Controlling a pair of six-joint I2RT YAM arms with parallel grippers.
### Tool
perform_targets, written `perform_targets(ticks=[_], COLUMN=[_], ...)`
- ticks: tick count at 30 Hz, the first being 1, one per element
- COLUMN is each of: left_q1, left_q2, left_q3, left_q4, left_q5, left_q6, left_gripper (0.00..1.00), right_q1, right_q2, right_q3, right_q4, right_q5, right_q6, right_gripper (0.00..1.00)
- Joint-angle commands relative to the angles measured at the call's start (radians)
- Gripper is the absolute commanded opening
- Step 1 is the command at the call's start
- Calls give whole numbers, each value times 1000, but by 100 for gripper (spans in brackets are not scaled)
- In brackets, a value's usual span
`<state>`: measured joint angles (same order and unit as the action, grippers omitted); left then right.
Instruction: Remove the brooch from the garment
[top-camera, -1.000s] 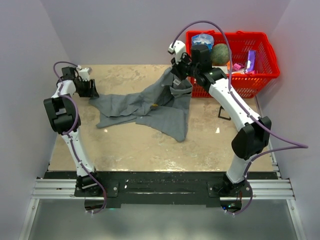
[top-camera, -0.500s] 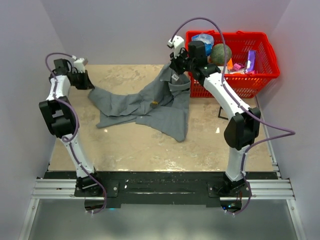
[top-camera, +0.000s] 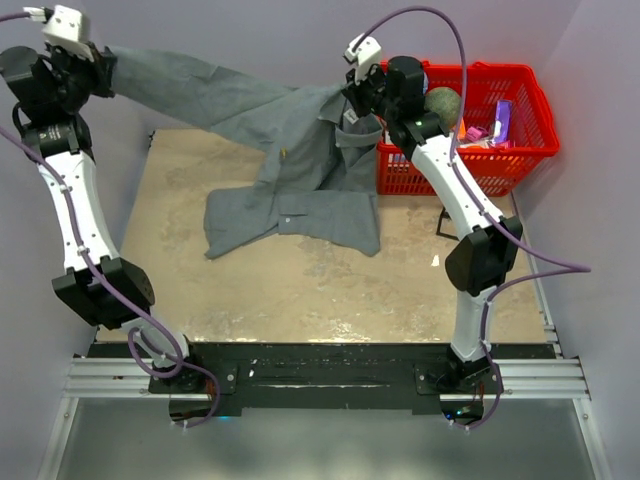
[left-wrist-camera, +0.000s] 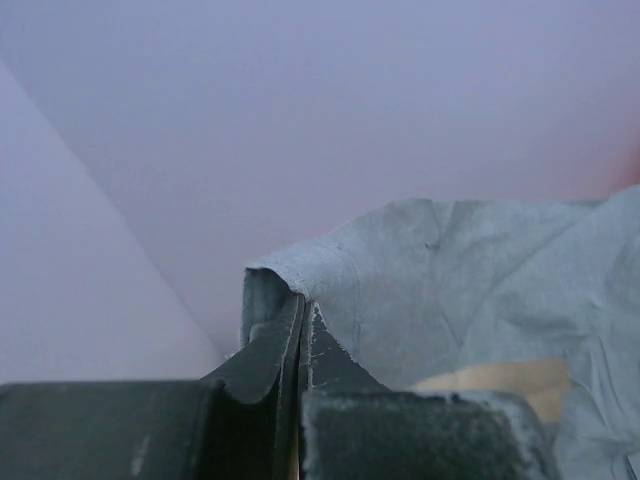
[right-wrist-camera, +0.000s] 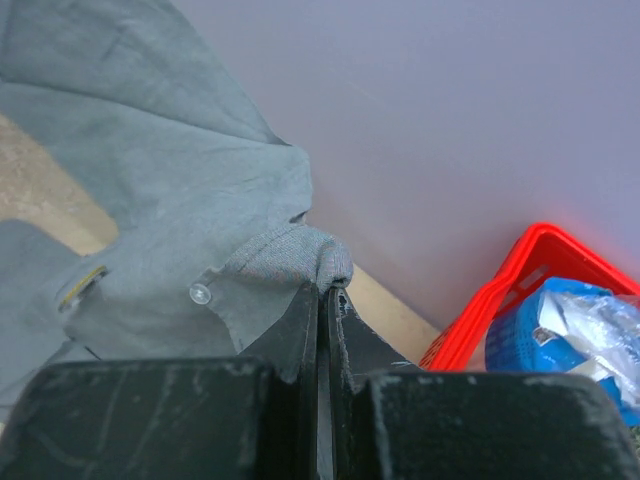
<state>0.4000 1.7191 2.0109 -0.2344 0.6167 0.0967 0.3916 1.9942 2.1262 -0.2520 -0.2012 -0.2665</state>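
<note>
The garment's (top-camera: 300, 215) lower part lies spread on the counter (top-camera: 300, 300). The rest rises off it, stretched in the air between both hands. The brooch (top-camera: 283, 153) appears to be the small yellow spot on the lifted cloth, left of the button strip, though it is too small to be sure. The right hand (right-wrist-camera: 325, 290) is pinched tight on a fold by the collar, just left of a red basket (top-camera: 520, 150). The left hand (left-wrist-camera: 303, 310), raised high at the far left, is clamped on an edge of the cloth.
</note>
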Motion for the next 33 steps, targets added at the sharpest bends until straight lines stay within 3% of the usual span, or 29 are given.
perform_targets(ticks=[1,6,15,27,33], left_q1=[36,42,46,45,46], left_q2=[-45,-53,-90,-21,-35], left_q3=[81,251,417,596,598], left_q4=[165,210,377,797,902], left_q5=[-121,-209,-348,-650,-617], left_q6=[-74,-71,-11,153,233], left_gripper=[0,0,0,0,0], right_q1=[-2,6,61,194,207], right_q2=[-71,-112,-247,-367,-466], right_q3=[72,74,28,104,37], right_q4=[120,164,183,273,229], right_q5=[20,-24,-125,-121,-109], right_q6=[3,33,32,186,224], right_gripper=[0,0,0,0,0])
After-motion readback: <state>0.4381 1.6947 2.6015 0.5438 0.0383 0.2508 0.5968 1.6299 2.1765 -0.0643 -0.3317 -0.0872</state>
